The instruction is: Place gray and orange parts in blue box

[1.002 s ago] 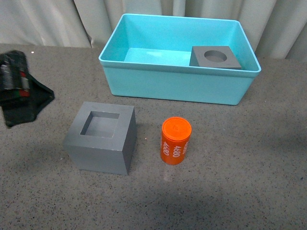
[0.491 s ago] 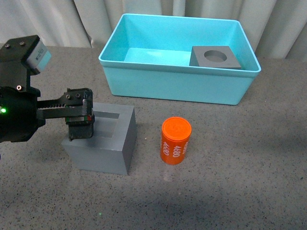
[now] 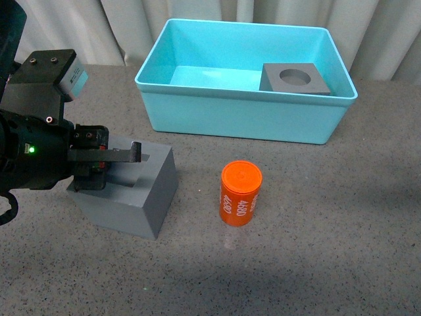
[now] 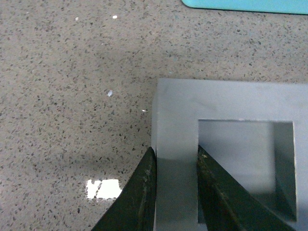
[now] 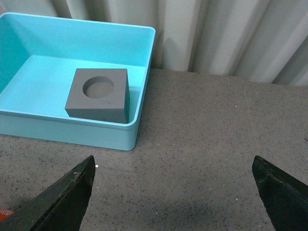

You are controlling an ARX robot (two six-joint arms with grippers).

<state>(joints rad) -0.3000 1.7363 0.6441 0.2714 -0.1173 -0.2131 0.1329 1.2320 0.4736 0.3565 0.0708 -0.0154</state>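
Observation:
My left gripper (image 3: 113, 162) is shut on the left wall of the gray cube with the square recess (image 3: 143, 195), which stands on the table left of centre. In the left wrist view one finger (image 4: 143, 192) is outside the cube (image 4: 231, 103) and the other is inside its recess. The small orange cylinder (image 3: 241, 193) with white digits stands upright to the cube's right. The gray cube with the round recess (image 3: 295, 79) sits inside the blue box (image 3: 243, 120) at its right end. My right gripper (image 5: 175, 166) is open and empty above bare table, near the box (image 5: 72, 131) and that cube (image 5: 98, 96).
Pale curtains hang behind the table's far edge. The speckled gray tabletop (image 3: 342, 224) lies to the right of the cylinder and in front of the box. The box rim (image 4: 240, 4) shows at the edge of the left wrist view.
My left arm came in from the left and closed on the square-recess cube's left wall. The cube has shifted left and turned a little. The cylinder and box have not moved.

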